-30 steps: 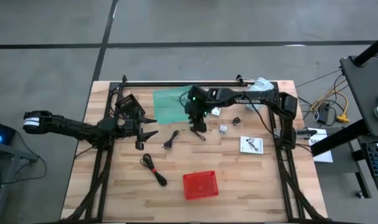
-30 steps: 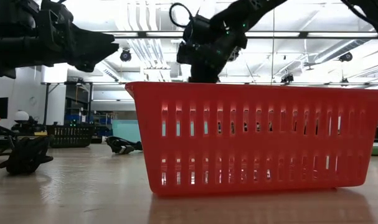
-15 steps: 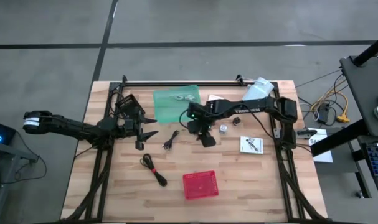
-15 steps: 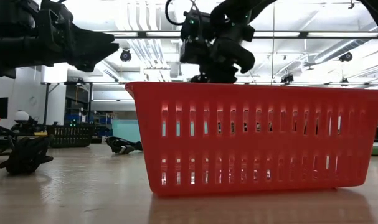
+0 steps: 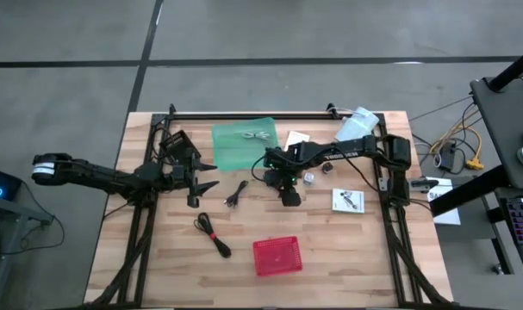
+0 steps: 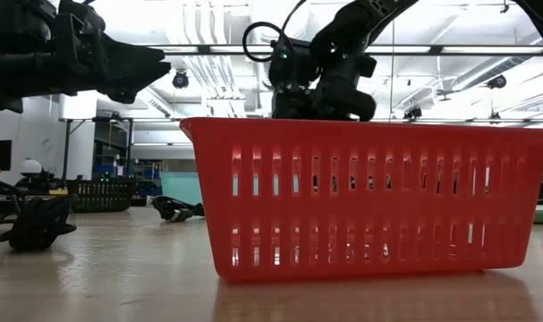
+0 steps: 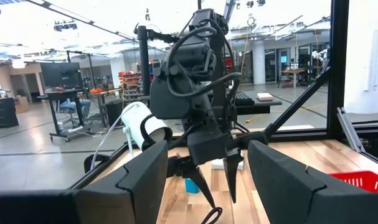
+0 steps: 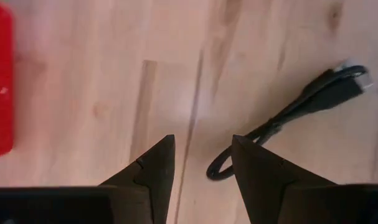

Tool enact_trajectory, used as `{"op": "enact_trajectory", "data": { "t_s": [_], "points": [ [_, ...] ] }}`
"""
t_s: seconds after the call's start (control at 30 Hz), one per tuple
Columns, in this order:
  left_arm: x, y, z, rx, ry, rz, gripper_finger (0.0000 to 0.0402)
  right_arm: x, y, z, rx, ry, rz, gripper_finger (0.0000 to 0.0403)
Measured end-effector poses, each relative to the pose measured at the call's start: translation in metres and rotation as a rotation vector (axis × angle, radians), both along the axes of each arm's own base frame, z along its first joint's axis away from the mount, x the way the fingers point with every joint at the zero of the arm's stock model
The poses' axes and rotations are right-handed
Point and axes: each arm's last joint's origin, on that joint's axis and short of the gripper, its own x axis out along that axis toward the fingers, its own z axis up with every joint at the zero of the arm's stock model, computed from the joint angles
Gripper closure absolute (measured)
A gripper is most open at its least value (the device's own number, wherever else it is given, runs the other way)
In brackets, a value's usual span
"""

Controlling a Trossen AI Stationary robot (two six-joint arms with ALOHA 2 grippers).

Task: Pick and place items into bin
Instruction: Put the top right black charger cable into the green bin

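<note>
Nearest the lower edge of the high view, the red bin (image 5: pixel 277 256) sits on the wooden bench (image 5: pixel 347 250), just below frame centre. Up and left of it lies a coiled black cable (image 5: pixel 212 235). A second black cable (image 5: pixel 236 193) lies farther up, left of centre.

The right hand (image 5: pixel 289 197) hangs over bare wood at mid-frame, its fingers apart with nothing between them; in its wrist view the second cable (image 8: pixel 301 118) shows just past the fingertips (image 8: pixel 160 155). The left hand (image 5: pixel 205 175) waits at centre left, its fingers spread wide and empty.

To the right of centre lies a white card (image 5: pixel 348 201) with black marks, with a small silver part (image 5: pixel 309 178) above and left of it. At upper centre a green sheet (image 5: pixel 244 145) carries a pale cable (image 5: pixel 258 134).
</note>
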Motion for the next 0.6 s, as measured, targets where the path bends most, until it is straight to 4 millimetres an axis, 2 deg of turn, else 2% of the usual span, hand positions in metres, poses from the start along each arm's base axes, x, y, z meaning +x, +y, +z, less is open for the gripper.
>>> {"op": "enact_trajectory", "data": {
  "t_s": [0.27, 0.6],
  "points": [
    [0.0, 0.0, 0.0, 0.0, 0.0, 0.0, 0.0194, 0.005, -0.011, 0.0, -0.287, 0.0, -0.338, 0.0264],
    [0.0, 0.0, 0.0, 0.0, 0.0, 0.0, 0.0194, 0.0, -0.009, -0.007, -0.266, 0.033, -0.42, 0.0264]
  ]
}}
